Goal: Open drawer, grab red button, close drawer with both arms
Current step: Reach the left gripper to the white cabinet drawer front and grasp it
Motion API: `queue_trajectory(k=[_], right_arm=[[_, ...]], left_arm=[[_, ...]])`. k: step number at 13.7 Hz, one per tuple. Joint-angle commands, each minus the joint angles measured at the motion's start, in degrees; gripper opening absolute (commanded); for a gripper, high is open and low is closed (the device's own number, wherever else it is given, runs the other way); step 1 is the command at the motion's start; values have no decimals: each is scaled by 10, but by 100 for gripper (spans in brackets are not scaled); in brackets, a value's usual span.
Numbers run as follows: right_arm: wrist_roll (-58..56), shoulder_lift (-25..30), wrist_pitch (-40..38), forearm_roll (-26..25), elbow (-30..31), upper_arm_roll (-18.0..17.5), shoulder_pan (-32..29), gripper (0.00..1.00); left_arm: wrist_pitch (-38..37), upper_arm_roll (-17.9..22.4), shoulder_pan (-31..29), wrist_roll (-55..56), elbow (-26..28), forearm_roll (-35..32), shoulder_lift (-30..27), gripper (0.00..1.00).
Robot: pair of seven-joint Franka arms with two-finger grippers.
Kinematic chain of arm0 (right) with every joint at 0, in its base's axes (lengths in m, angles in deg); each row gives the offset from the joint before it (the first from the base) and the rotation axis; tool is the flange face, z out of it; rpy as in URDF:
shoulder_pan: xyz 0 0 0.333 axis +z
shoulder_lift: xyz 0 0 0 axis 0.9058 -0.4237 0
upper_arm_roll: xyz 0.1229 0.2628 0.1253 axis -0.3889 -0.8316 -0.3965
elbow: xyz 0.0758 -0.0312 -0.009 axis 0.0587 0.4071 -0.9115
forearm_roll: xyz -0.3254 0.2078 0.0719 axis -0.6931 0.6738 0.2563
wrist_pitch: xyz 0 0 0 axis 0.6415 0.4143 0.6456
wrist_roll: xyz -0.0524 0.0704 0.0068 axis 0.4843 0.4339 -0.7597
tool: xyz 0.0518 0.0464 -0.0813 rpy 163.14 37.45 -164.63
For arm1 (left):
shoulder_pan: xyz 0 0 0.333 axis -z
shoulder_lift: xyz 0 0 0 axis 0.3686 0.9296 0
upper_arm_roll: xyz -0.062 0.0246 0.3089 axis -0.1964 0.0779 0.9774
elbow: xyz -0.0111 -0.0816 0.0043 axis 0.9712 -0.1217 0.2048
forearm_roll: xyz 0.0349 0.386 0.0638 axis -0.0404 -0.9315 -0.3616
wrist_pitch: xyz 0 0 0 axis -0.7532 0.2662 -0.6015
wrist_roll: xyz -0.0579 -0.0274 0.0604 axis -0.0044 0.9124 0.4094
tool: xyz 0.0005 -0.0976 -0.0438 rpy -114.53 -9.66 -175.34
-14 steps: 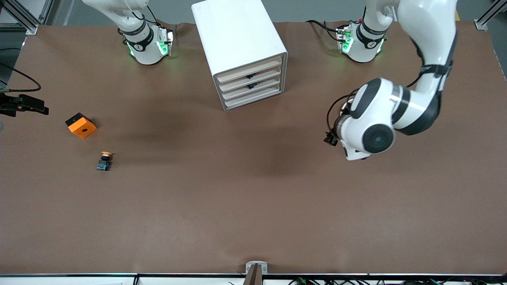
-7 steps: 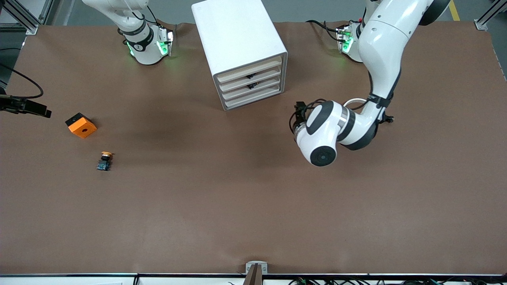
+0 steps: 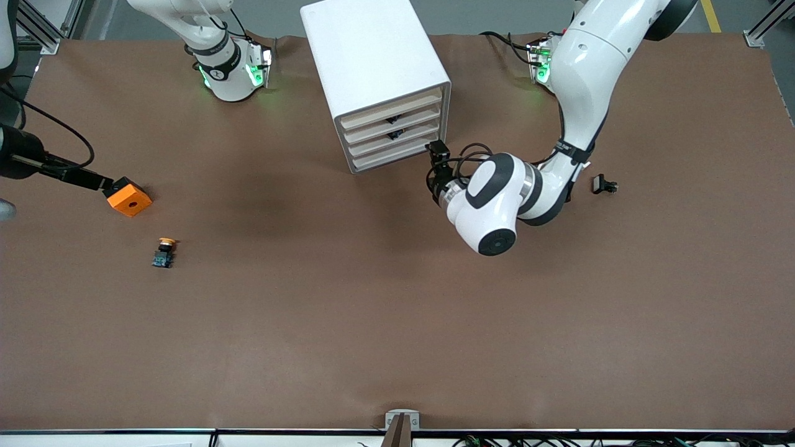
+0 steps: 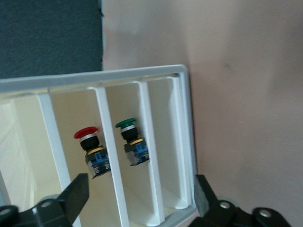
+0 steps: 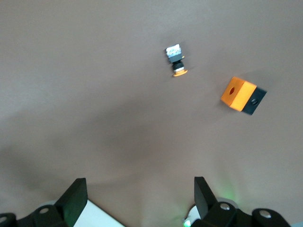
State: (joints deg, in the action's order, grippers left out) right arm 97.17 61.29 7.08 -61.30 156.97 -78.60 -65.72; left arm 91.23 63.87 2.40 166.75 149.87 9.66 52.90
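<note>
The white drawer cabinet (image 3: 372,56) stands between the two arm bases, its front (image 4: 142,73) facing my left gripper (image 3: 438,158). That gripper (image 4: 140,191) hangs open just in front of the cabinet, touching nothing. Inside one compartment sits the red-capped button (image 4: 90,151), with a green-capped button (image 4: 130,144) in the compartment beside it. My right gripper (image 3: 93,180) is open (image 5: 137,189), high over the right arm's end of the table, close to the orange cube (image 3: 128,197) in the front view.
A yellow-orange capped button (image 3: 164,251) (image 5: 176,61) lies on the table nearer the front camera than the orange cube (image 5: 241,94). A small black part (image 3: 604,185) lies on the table beside the left arm's forearm.
My left arm has swung from the left arm's end of the table to the cabinet's front. My right gripper has moved in from the view's edge to close beside the orange cube in the front view.
</note>
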Motion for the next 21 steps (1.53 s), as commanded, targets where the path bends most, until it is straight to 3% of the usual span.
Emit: queue_trajectory(k=[1, 5, 10, 12, 17, 18, 20, 21], right_arm=[[70, 0, 2, 14, -3, 2, 31, 100], [173, 2, 15, 38, -5, 1, 76, 100], [315, 9, 42, 39, -4, 1, 161, 100], [362, 7, 69, 37, 2, 2, 205, 100], [446, 5, 101, 33, 5, 2, 265, 100], [457, 6, 109, 33, 12, 2, 274, 100], [479, 6, 121, 33, 24, 2, 291, 100], [483, 6, 122, 33, 24, 2, 295, 100]], left_arm=[[-5, 3, 8, 13, 25, 70, 16, 80], [-7, 3, 21, 14, 64, 93, 16, 64], [-36, 3, 28, 39, 69, 108, 16, 63], [-31, 3, 32, 38, 75, 111, 18, 54], [-24, 3, 49, 39, 89, 132, 18, 51], [-24, 3, 50, 39, 89, 132, 18, 43], [-22, 4, 49, 39, 89, 132, 19, 12], [-21, 5, 49, 39, 88, 131, 20, 4]])
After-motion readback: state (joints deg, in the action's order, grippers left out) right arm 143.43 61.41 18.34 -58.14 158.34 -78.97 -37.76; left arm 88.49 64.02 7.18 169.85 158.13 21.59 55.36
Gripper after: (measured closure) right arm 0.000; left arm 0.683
